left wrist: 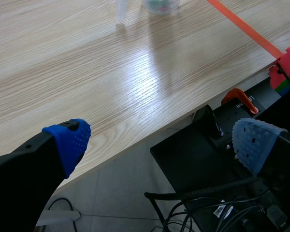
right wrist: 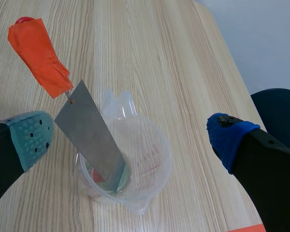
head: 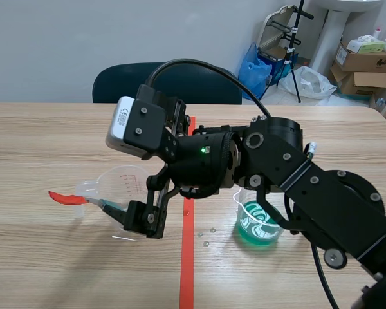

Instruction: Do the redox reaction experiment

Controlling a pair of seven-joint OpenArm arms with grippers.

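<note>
1. Right gripper [right wrist: 130,140] is held spread wide, with the clear measuring cup [right wrist: 154,145] between its fingers and nothing pinched.
2. Its arm is stretched in from the right, past the red tape line [head: 188,257].
3. A metal strip [right wrist: 89,130] with an orange tab [right wrist: 38,55] is leaned inside the cup.
4. Left gripper [left wrist: 162,142] is likewise held spread and unladen, over the table [left wrist: 87,72] edge.
5. A beaker of green liquid [head: 260,222] is stood under the right arm.
</note>
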